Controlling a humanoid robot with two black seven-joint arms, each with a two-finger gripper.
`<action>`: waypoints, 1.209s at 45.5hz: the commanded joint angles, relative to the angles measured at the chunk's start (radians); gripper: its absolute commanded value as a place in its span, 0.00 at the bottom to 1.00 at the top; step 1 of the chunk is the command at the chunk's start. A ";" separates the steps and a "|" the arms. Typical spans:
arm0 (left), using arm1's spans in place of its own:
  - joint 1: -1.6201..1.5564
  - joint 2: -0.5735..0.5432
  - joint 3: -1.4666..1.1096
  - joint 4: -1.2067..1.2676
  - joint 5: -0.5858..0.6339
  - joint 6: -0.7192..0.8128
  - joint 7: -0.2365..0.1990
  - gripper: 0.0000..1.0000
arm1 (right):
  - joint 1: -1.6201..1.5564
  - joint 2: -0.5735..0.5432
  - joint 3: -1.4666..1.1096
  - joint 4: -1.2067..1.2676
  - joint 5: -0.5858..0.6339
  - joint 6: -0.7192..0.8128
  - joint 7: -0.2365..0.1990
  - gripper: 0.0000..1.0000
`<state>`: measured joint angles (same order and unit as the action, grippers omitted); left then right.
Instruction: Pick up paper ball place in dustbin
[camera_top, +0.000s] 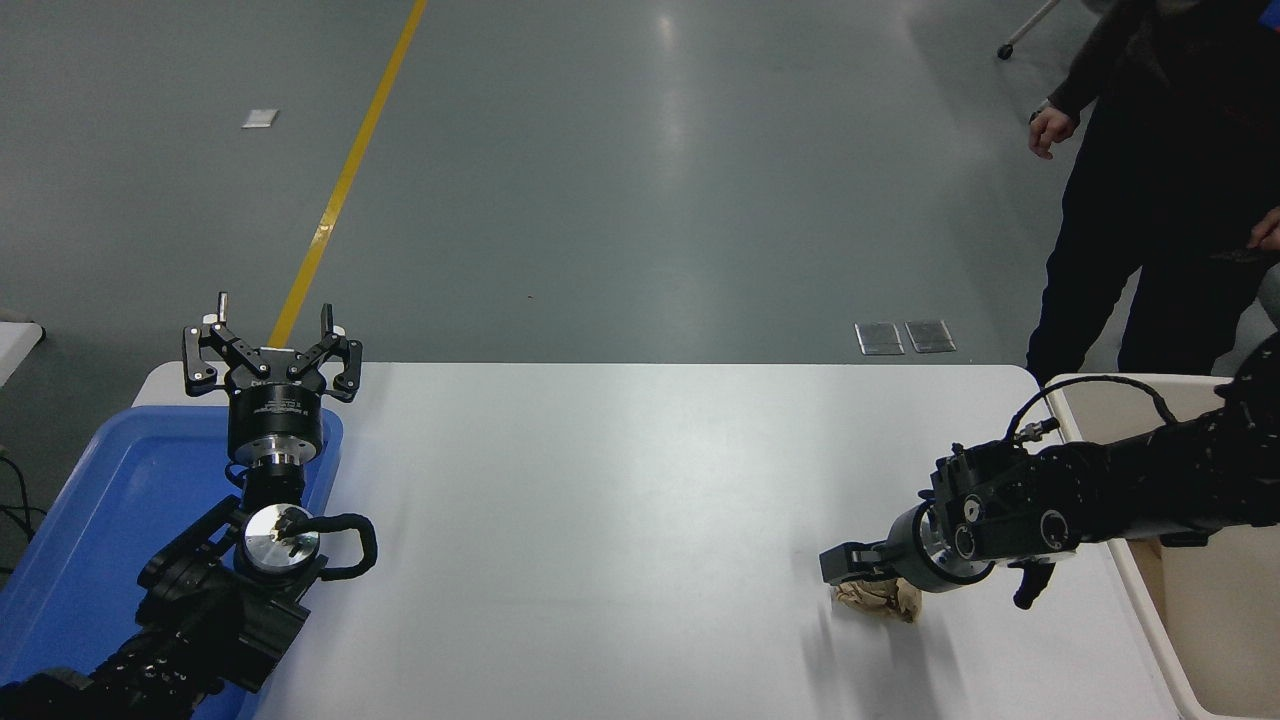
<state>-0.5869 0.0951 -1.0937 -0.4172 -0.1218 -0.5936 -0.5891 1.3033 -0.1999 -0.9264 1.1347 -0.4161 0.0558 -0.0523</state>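
The left gripper (270, 345) sits parked, fingers spread, above the blue tray (90, 520), clear of the work; the right gripper (850, 570) presses onto the paper ball (880, 598) on the table (620, 500) near the dustbin (1200, 600), its closure indiscernible.

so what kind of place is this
Probably a robotics lab or workshop: a grey sealed floor with a yellow line, a white table in open space, and a person standing by.
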 joint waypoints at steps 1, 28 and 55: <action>0.001 0.000 0.000 0.000 -0.001 0.000 0.000 0.99 | -0.059 0.013 -0.006 -0.056 -0.003 -0.039 0.000 0.69; -0.001 0.000 0.000 0.000 0.001 0.000 0.000 0.99 | 0.129 -0.055 -0.184 0.046 0.002 -0.045 0.011 0.00; 0.002 0.006 0.000 0.000 0.001 0.000 0.000 0.99 | 0.939 -0.314 -0.235 0.482 0.055 0.355 0.011 0.00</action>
<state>-0.5873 0.0966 -1.0937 -0.4182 -0.1212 -0.5938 -0.5890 1.9075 -0.4419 -1.1384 1.5286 -0.4042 0.2168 -0.0421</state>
